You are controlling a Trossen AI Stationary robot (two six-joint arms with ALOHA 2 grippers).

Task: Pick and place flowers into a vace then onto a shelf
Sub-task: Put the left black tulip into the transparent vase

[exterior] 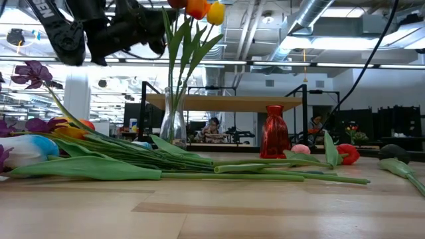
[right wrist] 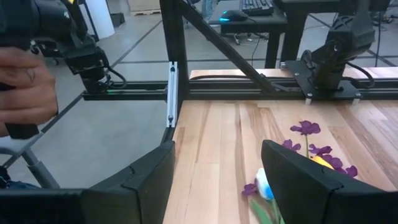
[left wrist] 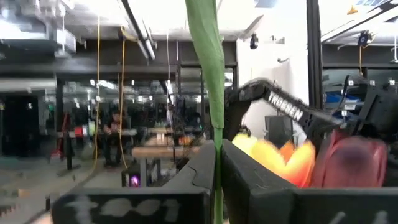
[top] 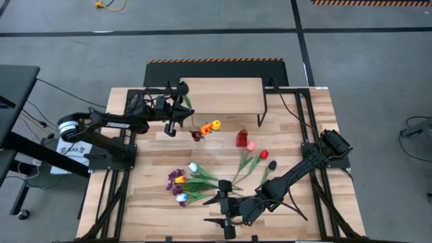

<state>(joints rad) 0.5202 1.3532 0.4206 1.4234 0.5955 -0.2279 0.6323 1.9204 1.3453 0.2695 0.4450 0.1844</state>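
As the views are taken in turn, each line below records what one camera shows.

High view, left gripper [top: 177, 108]: over the far-left part of the table [top: 148, 202], just in front of the shelf [top: 223, 93], fingers closed on a green stem.
High view, vase [top: 198, 137]: clear glass, between the shelf's front edge and the table's centre; it holds red, orange and yellow tulip heads [top: 210, 126].
High view, loose flowers [top: 192, 182]: lying flat near the table's centre and front-left; more tulips [top: 255, 159] lie right of centre, with a small red vase [top: 241, 139] just behind them.
High view, right gripper [top: 225, 210]: at the front edge of the table, near the middle, fingers spread wide and holding nothing.
Low view, vase [exterior: 172, 123]: upright, stems rising to orange and yellow heads [exterior: 204, 9]; the left arm is above it. The red vase [exterior: 273, 131] is upright in front of the shelf [exterior: 232, 101].
Low view, loose flowers [exterior: 119, 156]: stems lie across the surface.
Left wrist view, stem [left wrist: 210, 74]: pinched between the two dark fingers [left wrist: 193, 177]; blurred yellow and orange heads [left wrist: 280, 158] are beside it.
Right wrist view, fingers [right wrist: 146, 177]: set wide apart, nothing between them; purple sprigs [right wrist: 308, 140] lie on the table ahead.
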